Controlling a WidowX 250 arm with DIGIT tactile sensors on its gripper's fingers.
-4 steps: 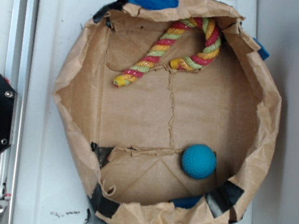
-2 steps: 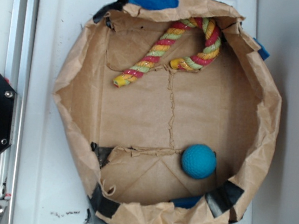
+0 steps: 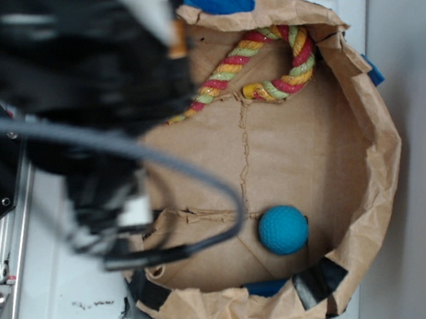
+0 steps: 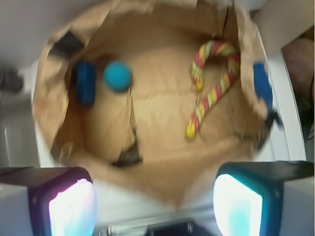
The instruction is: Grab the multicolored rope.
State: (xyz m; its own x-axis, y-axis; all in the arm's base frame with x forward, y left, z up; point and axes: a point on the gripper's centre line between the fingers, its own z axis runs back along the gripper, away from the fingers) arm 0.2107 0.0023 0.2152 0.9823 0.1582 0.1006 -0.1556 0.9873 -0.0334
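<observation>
Approaching: we judged the step in hand to be the reach toward the multicolored rope (image 4: pixel 212 83); nothing was grasped.
Rope position: we found it on the floor of the paper bag (image 3: pixel 378 172), at the far end close under the rolled rim, bent like a cane with its hook beside the wall and its long straight leg running out toward the middle.
Fingers: we saw the gripper (image 4: pixel 155 199) with both pads at the bottom of the wrist view, set wide apart with nothing between them, above the near rim of the bag and well apart from the rope.
Arm: we noted it blurred in the exterior view, covering the left side of the bag and the tip of the rope's straight leg.
Next move, our judgement: carry the fingers across the bag to over the straight leg, turn them to straddle it crosswise, then descend.
Edges: we marked the bag wall rising all round; the hooked end lay too near the wall for an easy grip.
Open room: we saw bare paper floor in the middle, beside the straight leg.
Other contents: the teal ball (image 3: pixel 283 230) lay near the opposite end, well apart from the rope and out of the likely path.
</observation>
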